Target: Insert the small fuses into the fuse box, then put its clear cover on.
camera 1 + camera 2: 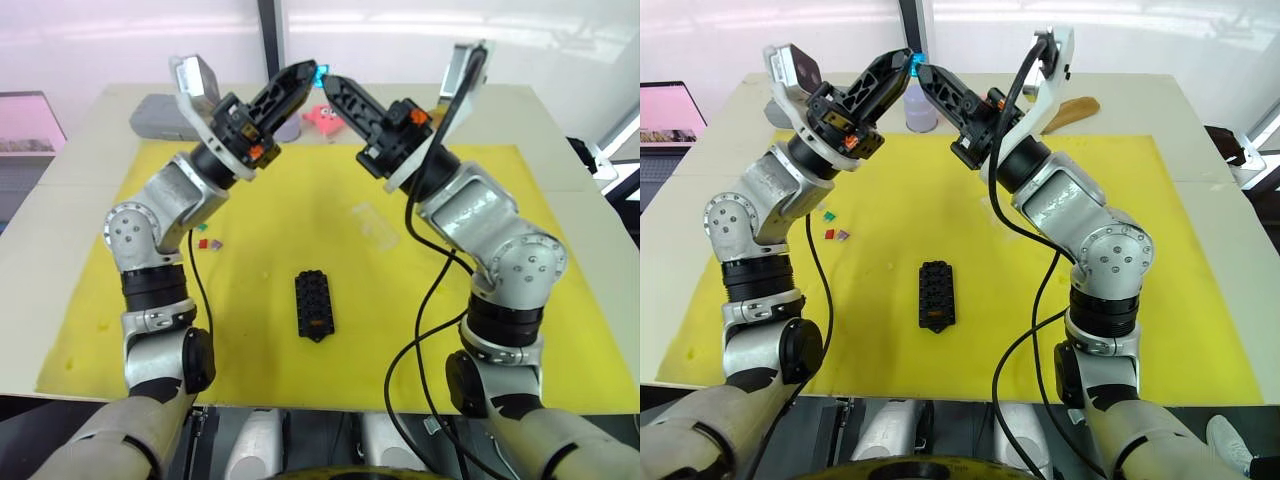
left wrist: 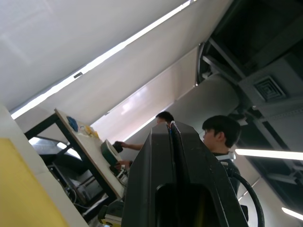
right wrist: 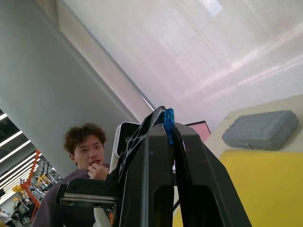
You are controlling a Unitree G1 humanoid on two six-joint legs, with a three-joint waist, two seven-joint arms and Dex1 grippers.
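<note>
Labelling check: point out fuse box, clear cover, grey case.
fuse box [image 1: 314, 304]: left eye view, middle of slotted top.
clear cover [image 1: 375, 226]: left eye view, lid centre.
grey case [image 3: 261, 129]: right wrist view, lid face.

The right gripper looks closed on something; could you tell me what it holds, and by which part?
The right gripper pinches a small blue fuse at its fingertips, with the fuse's top poking out. The left gripper is shut.

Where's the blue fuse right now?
The blue fuse is up in the air, pinched at the tip of the right tool, which meets the left tool high over the yellow mat's far edge.
</note>
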